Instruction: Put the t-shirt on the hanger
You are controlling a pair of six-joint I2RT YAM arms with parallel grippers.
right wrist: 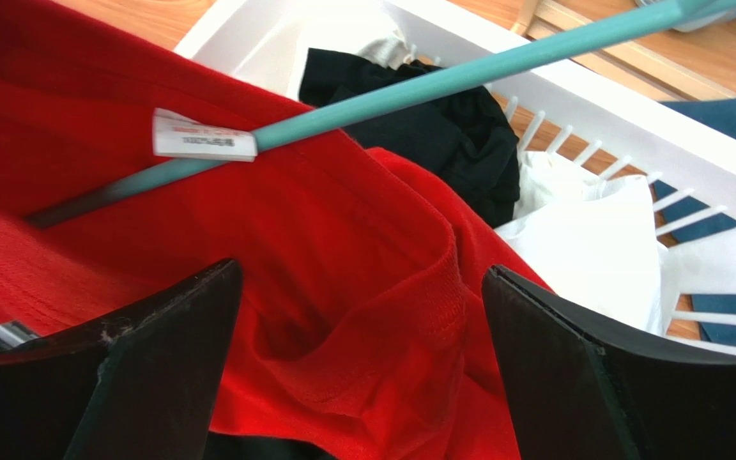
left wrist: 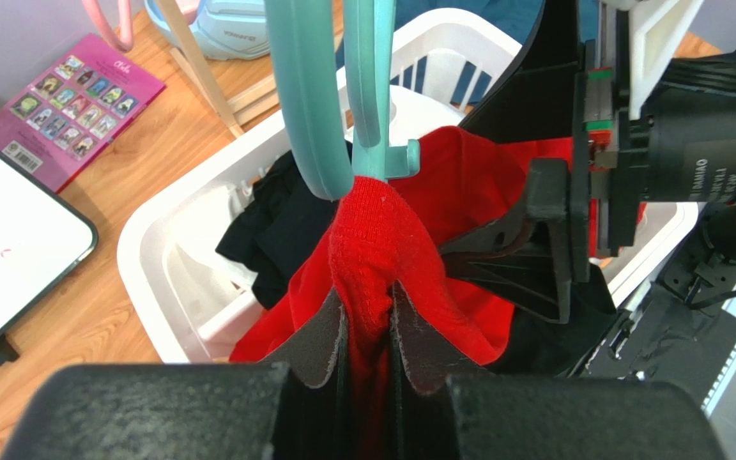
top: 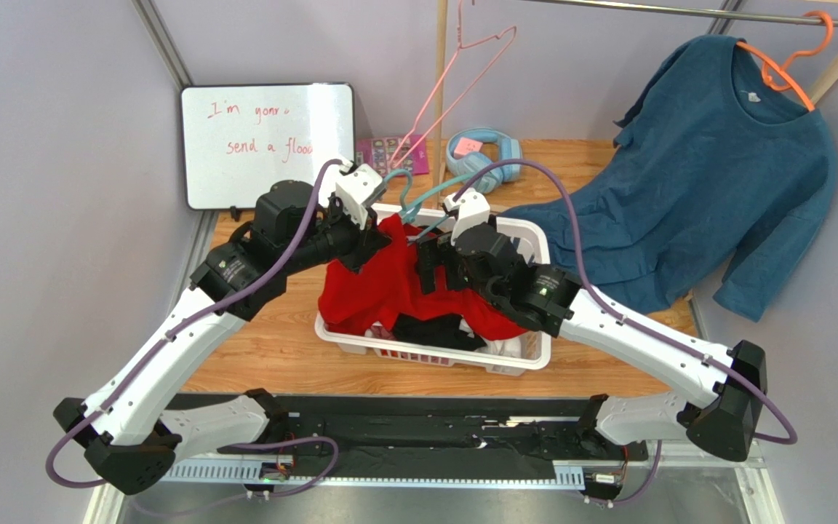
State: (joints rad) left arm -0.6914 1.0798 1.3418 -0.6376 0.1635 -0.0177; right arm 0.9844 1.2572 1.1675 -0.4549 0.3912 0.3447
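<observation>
Wood-grain tabletop between pale grey walls, seen from above. At the middle of that view, white slatted plastic laundry basket, with bright red short-sleeved cloth t-shirt draped over its left rim and bunched upward. Below the red cloth, toward the lower middle, crumpled black garment. Over the basket's far edge, teal plastic clothes hanger, largely hidden by both wrists.

Left gripper, at the bottom of its own view: clamped narrow on a raised ridge of the t-shirt, dark pads pressed to the cloth on either side. Directly above that ridge, end of the hanger with its small notch, touching the top of the fold.

Right gripper, in its own view: spread wide and gripping nothing, black fingers at lower left and lower right, ribbed neck hem of the t-shirt lying loose between. Across the upper half, straight bar of the hanger, slanting from upper right down to the left, small white tag stuck on it, lower end lost in shadow against the red cloth. At right, inside the basket, white cloth.

Upper left of the overhead view: whiteboard with red handwriting. Upper right: teal-blue long-sleeved top hung on orange hanger. Behind the basket: light blue headphones.
</observation>
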